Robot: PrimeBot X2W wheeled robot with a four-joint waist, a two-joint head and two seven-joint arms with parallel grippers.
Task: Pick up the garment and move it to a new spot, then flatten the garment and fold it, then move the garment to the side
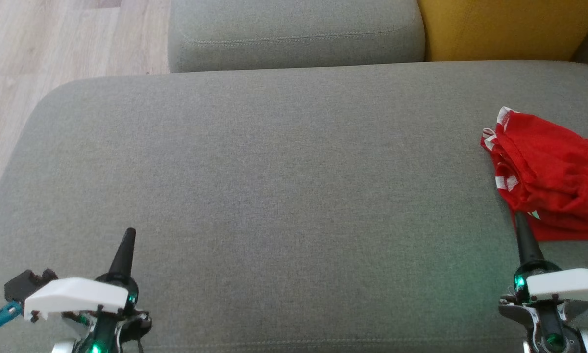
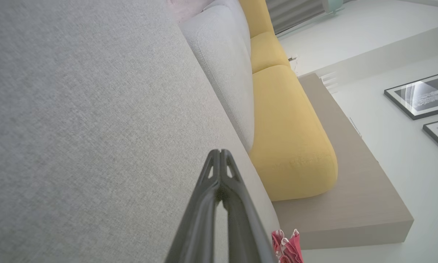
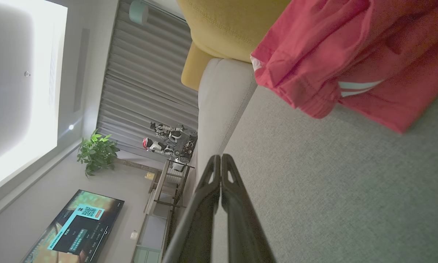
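Note:
The garment (image 1: 549, 171) is a red piece of clothing with white trim, lying loosely folded at the right edge of the grey sofa seat (image 1: 274, 186). In the right wrist view the garment (image 3: 354, 54) sits ahead and to the right of my fingers. My right gripper (image 1: 519, 216) is shut and empty, its tip just at the garment's near edge in the head view. My left gripper (image 1: 130, 231) is shut and empty at the lower left, far from the garment. A corner of the garment (image 2: 286, 246) peeks beside the left fingers (image 2: 221, 157).
A grey back cushion (image 1: 294, 32) and a yellow cushion (image 1: 504, 27) line the far side of the seat. Wooden floor (image 1: 54, 44) lies to the left. The right wrist view shows a television (image 3: 73, 230), a plant (image 3: 96, 151) and curtains across the room.

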